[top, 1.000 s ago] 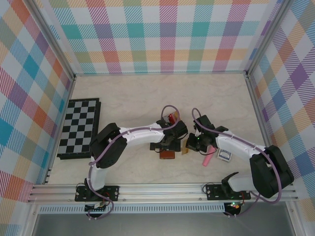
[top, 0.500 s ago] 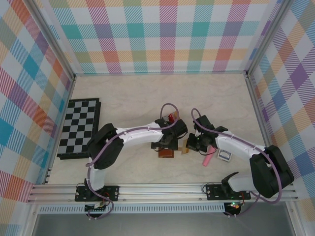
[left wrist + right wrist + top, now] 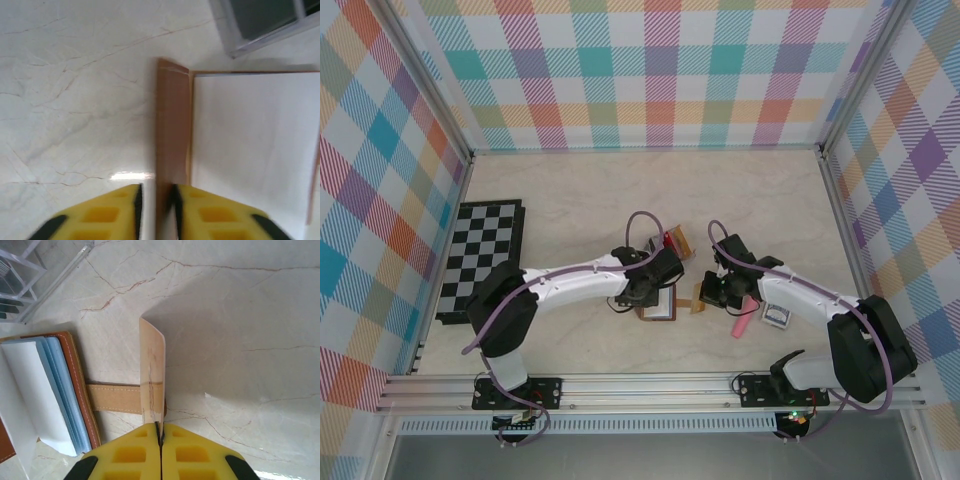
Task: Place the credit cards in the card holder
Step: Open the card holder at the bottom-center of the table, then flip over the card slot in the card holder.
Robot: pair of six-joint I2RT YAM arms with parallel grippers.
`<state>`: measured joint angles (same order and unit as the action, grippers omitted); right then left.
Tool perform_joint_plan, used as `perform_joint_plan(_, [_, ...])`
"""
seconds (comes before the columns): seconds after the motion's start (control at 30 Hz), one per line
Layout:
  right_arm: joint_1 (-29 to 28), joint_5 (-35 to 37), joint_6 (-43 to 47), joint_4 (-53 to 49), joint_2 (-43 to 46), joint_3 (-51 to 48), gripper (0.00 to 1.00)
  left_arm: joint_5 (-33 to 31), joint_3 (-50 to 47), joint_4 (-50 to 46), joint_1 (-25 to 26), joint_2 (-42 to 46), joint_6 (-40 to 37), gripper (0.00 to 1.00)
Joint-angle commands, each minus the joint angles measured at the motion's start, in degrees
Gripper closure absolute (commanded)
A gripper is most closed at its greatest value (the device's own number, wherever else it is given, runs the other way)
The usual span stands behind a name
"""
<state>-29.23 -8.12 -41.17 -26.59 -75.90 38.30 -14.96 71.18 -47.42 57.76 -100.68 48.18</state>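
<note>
Since a second ago, the left arm is seen drawn leftward and higher, and the left pincer (image 3: pixel 655 291) brought in from wide to narrow over the card holder (image 3: pixel 661 303).

Item 1. Card holder: laid open on the desk (image 3: pixel 580 200), with the pale inside upward and the brown cover edge (image 3: pixel 172 125) standing beside it.

Item 2. Left pincer (image 3: pixel 156 200): set astride that brown edge, with one finger against it and a sliver of desk shown beside the other. Whether the edge is clamped cannot be told.

Item 3. Right pincer (image 3: pixel 161 434): positioned just right of the card holder, with its fingers pressed together on a tan credit card (image 3: pixel 152 370). This card is held on edge above the holder's snap tab (image 3: pixel 115 397).

Item 4. Clear rack (image 3: pixel 672 240): placed just behind the card holder, with a red card shown in it.

Item 5. Pink object (image 3: pixel 742 322): laid to the right of the card holder, beyond the right pincer.

Item 6. Chessboard (image 3: pixel 480 258): laid well to the left of the card holder.
</note>
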Motion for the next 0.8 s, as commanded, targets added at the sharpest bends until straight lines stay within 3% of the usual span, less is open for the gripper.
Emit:
perform_joint_plan(0.0, [0.3,3.4,1.4,-4.8,-0.3,0.6,0.95,0.9,-3.1,2.4,-1.3,4.9,-0.6,0.89])
perform_joint_plan(0.1, [0.4,3.5,2.3,-5.5,-0.1,1.2,0.95,3.7,-6.5,6.2,-2.4,7.3,-1.0,1.00])
perform_joint_plan(0.3, [0.4,1.9,4.0,-5.9,4.7,2.1,0.95,13.1,-17.2,20.8,-3.4,12.2,-0.7,1.00])
perform_joint_plan(0.53, [0.1,-4.0,5.5,-1.5,12.1,1.2,0.94,14.7,-22.3,27.5,-3.4,13.4,3.6,1.00])
perform_joint_plan(0.77, [-2.4,-2.7,5.2,0.1,14.5,1.4,0.93,13.6,-22.9,27.9,-3.4,14.2,5.0,1.00])
